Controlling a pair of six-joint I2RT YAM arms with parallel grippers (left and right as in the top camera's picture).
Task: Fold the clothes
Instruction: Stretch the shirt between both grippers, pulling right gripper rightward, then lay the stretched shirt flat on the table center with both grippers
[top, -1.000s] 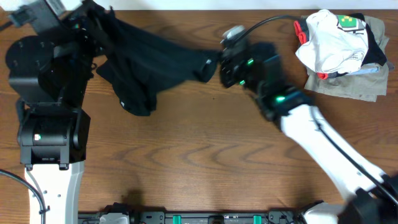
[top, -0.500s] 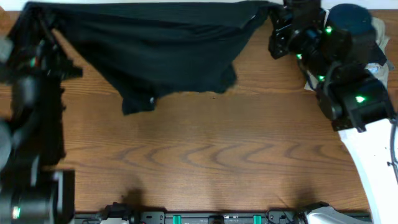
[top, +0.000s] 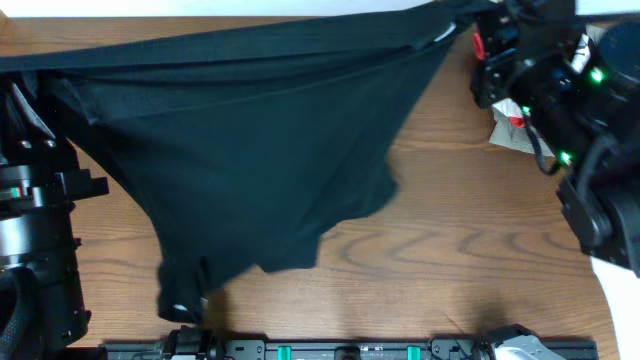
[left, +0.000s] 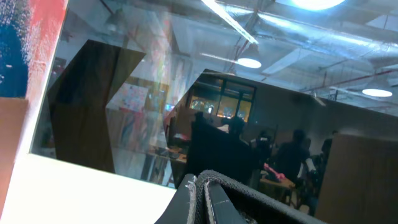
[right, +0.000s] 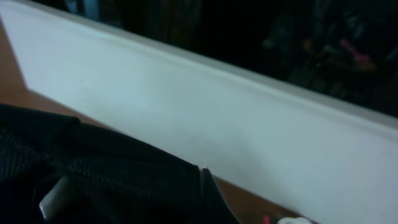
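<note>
Overhead: the black garment (top: 260, 150) is held up off the wooden surface (top: 480, 250), strung between the two arms. Its taut upper edge is the long axis. That edge runs left to right along the far side, rising slightly toward the right gripper (top: 478, 24). The body hangs from it in a rough triangle whose point sits over the front-left corner. I cannot tell whether that tail touches the wood. This looks like the spreading-out step, with no fold made yet. The next move probably calls for both arms to lower together, holding the edge tight, so the cloth lands flat and clear of the other clothes (top: 505, 132) at the right.

Left wrist: the camera looks out into the room. The left gripper (left: 200, 202) shows at the bottom edge, jaws closed tight on a black rolled hem.

Right wrist: black fabric fills the lower left, bunched where the jaws are closed on it, with a white wall beyond.
</note>
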